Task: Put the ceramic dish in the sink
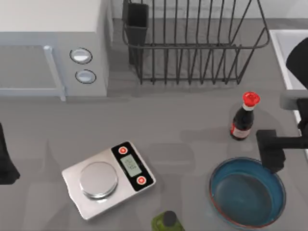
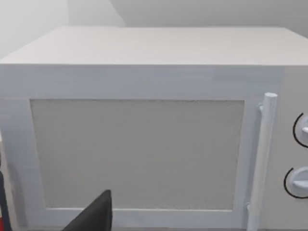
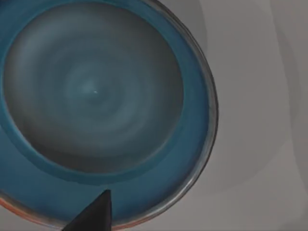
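Right gripper over the ceramic dish's far rim, right front of the table; whether its fingers are apart or closed cannot be told.
The right wrist view shows one dish's swirled teal inside; the top view adds one sink, two bottles, one scale; left arm parked far left, facing the microwave.

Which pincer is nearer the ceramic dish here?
Right. The right pincer hovers at the ceramic dish's upper right rim; the left pincer sits parked at the table's far left edge.

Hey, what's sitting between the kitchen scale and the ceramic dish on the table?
Only a green bottle near the front edge; otherwise bare tabletop between the scale and the ceramic dish, seen in the top view.
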